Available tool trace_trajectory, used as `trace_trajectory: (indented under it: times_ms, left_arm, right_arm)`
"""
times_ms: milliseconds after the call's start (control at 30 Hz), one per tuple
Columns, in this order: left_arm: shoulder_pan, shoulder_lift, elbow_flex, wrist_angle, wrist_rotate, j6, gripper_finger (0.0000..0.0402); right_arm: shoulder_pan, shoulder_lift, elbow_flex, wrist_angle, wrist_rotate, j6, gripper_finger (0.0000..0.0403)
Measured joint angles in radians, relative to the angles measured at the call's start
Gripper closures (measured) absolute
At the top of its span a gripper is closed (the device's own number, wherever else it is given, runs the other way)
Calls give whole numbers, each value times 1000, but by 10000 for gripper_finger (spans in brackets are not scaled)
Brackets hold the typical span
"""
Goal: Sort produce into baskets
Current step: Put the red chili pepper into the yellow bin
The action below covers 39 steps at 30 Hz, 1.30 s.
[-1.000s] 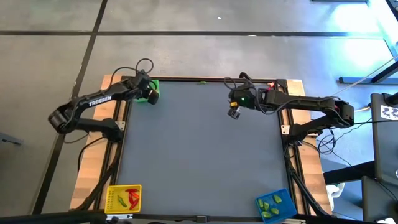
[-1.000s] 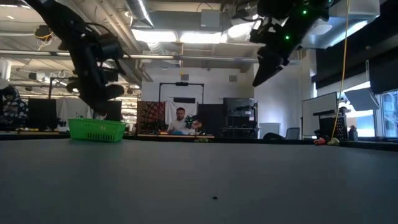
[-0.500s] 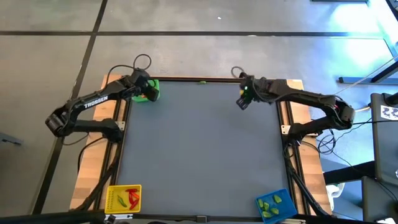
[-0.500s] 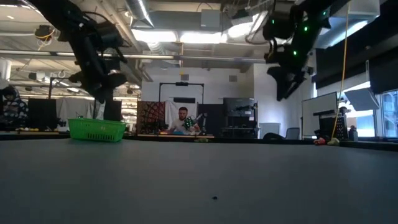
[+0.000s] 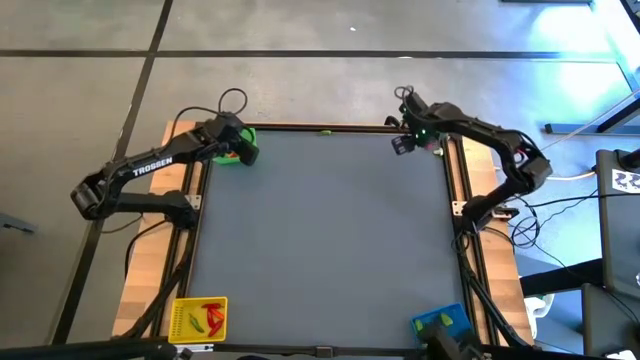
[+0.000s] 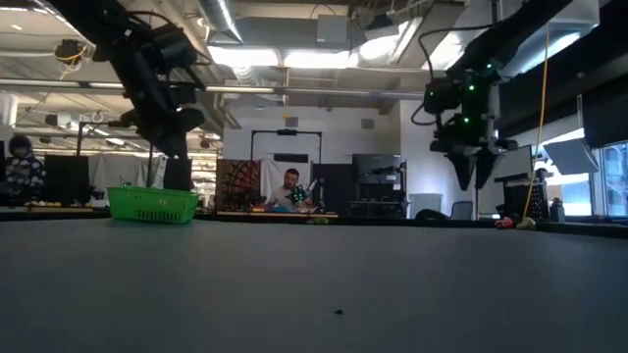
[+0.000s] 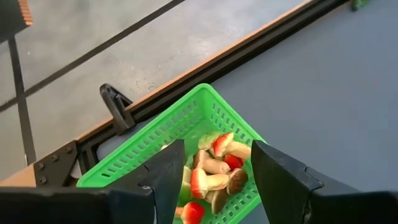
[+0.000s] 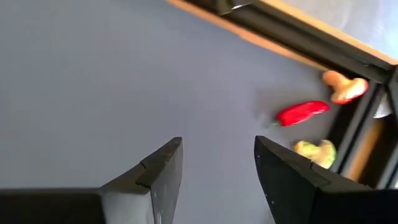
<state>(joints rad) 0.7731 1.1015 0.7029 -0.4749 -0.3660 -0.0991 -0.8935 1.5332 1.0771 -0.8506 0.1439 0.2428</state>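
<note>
Beside the red pepper [image 8: 301, 112], our right gripper [image 8: 214, 168] hangs unclenched; left gripper [image 7: 214, 174] likewise, empty. We'd pinch this light, stiff, slippery piece mid-body.

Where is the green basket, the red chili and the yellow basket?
green basket [image 7: 163, 132], left wrist view, back rim
red chili [image 8: 301, 112], right wrist view, its middle
yellow basket [image 5: 181, 320], high view, left side

Three baskets are set on the table [image 5: 320, 240]. One basket [image 5: 243, 146] is placed at the far left corner, with mushroom pieces [image 7: 214, 174] lying in it. A second basket [image 5: 198, 319] is found at the near left corner, holding several pieces [image 5: 209, 316]. A third basket [image 5: 441, 327] is found at the near right corner. Three loose pieces [image 8: 301, 112] are scattered at the far right corner.
</note>
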Motion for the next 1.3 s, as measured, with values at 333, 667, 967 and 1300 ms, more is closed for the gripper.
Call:
trace_trajectory:
  times_ms: [333,667,967,1300]
  left_arm:
    - [-33,0,0,6,0,26,219]
    - [-40,0,0,16,0,54,219]
    - [-40,0,0,17,0,74,219]
    - [-40,0,0,17,0,75,219]
  right_arm:
    - [-161,219,194,-175,4,17,204]
    - [-223,323,194,-187,5,156,204]
    - [-228,368,201,-141,55,280,229]
    - [-225,414,199,-137,41,357,281]
